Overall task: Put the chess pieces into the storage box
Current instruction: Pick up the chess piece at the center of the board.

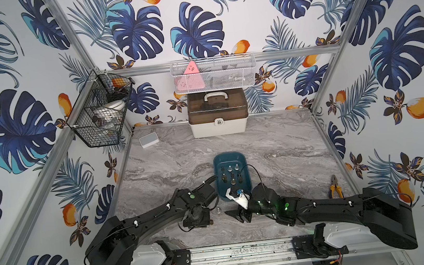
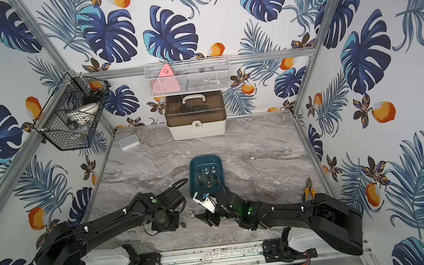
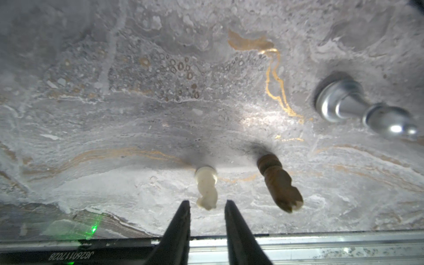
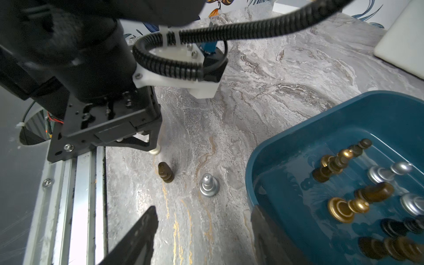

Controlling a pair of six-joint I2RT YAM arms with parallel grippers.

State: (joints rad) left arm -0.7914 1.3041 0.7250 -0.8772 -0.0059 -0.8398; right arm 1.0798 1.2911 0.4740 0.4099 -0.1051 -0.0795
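The storage box [image 1: 229, 160] is a dark teal tray in mid-table, and several chess pieces [image 1: 230, 176] stand in it, silver, gold and dark. On the table near the front rail stand three more: a whitish piece [image 3: 206, 187], a dark brown piece [image 3: 278, 182] and a silver piece [image 3: 362, 110]. My left gripper [image 3: 207, 203] points straight down over the whitish piece. It is open, the piece's top sitting just past the fingertips and clear of both. My right gripper [image 4: 204, 213] is part open and empty, low beside the box's near left corner [image 4: 298, 137].
Yellow-handled pliers [image 1: 335, 187] lie at the right edge. A white case with a brown lid [image 1: 217, 113] and a small white-grey box [image 1: 148, 139] sit at the back. The metal front rail [image 3: 321, 243] runs just on the near side of the left gripper. The two wrists are close together.
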